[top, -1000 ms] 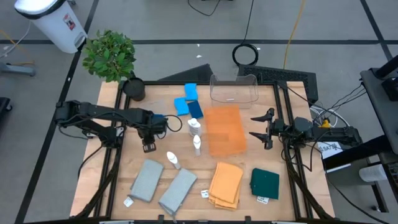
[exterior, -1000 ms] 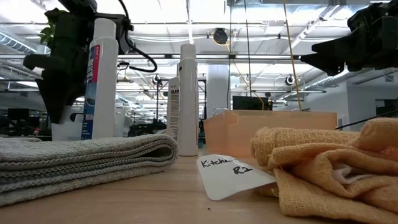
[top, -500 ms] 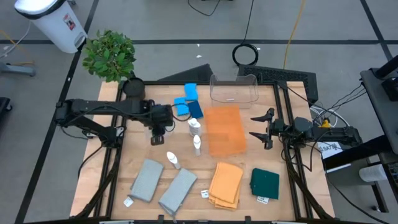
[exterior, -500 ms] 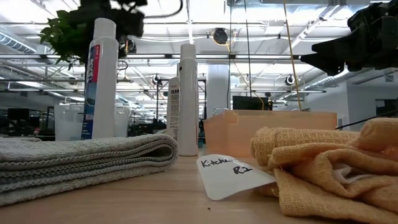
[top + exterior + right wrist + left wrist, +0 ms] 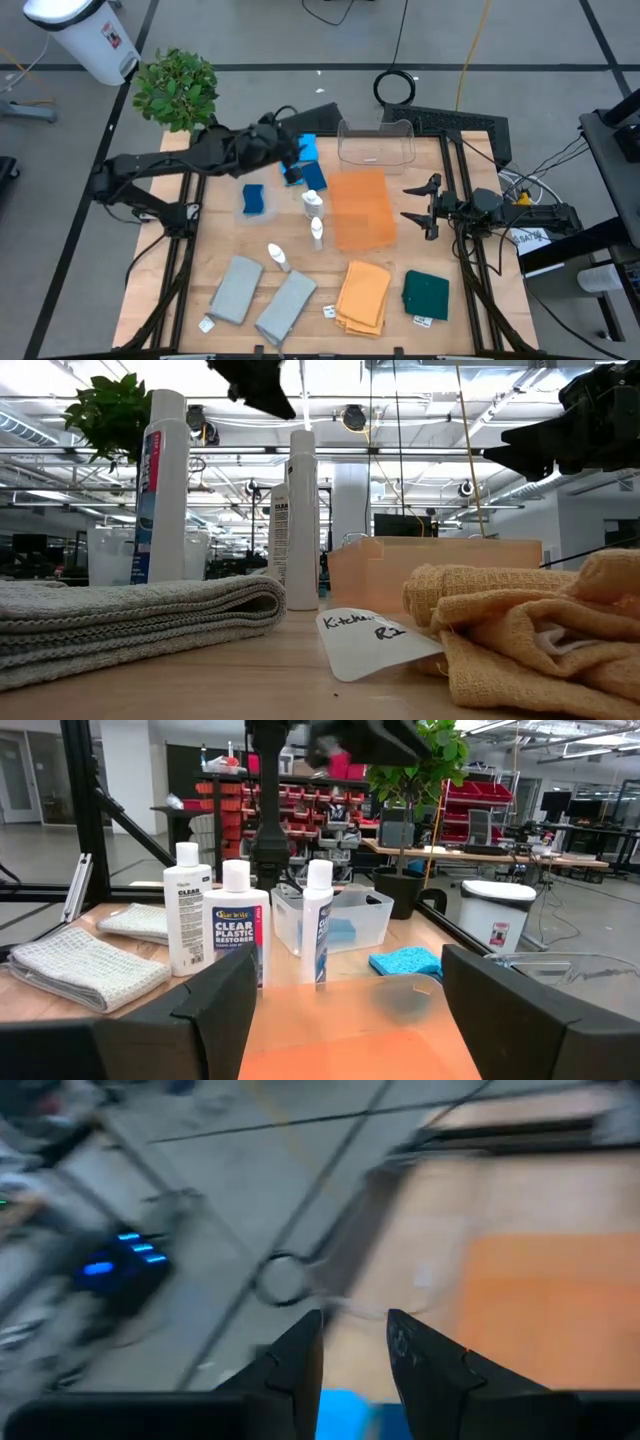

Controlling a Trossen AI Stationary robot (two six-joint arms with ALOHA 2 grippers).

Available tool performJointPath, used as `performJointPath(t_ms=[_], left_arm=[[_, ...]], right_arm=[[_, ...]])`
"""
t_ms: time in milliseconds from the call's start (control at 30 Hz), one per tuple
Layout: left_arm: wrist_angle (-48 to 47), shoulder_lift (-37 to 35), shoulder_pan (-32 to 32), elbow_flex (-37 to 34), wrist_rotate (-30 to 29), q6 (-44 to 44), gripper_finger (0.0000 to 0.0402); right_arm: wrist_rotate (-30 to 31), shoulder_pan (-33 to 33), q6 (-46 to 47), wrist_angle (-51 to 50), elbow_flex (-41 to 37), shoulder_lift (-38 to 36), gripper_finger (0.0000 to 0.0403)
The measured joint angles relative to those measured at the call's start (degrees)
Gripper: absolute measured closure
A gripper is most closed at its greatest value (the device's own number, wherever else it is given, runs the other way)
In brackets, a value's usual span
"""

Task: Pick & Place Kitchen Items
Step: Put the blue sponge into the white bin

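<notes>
Swinging up from the tabletop's [image 5: 215, 250] left middle, the left gripper [image 5: 291, 160] now hangs over the small blue rectangular sponges [image 5: 305, 161] at the far edge, narrowly parted fingers [image 5: 300, 1365] empty. Descending crooked, it might shove them toward the three small white bottles [image 5: 313, 203]. The right gripper [image 5: 423, 208] waits, spread wide.

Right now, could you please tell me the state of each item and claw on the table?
Left claw: raised over the blue sponges; grip unclear.
Right claw: open, empty.
White bottles: all three upright.
Grey cloths: folded, lying flat.
Orange cloth: folded, slightly rumpled.
Green cloth: folded flat.
Small clear bin: holds one blue sponge.
Large clear bin: looks empty.
</notes>
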Motion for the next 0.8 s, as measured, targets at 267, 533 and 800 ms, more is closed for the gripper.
performJointPath(t_ms=[267,533,800], left_arm=[[6.2,9.6,13.5,0.1,11.7,-11.0,0.0249],[2.9,23.2,22.9,5.1,16.8,-26.0,0.0124],[2.3,30.7,23.9,5.9,21.6,-31.1,0.0051]], right_arm=[[0.0,0.0,0.0,0.0,0.0,0.0,0.0124],[0.0,0.0,0.0,0.0,0.0,0.0,0.0124],[0.0,0.0,0.0,0.0,0.0,0.0,0.0124]])
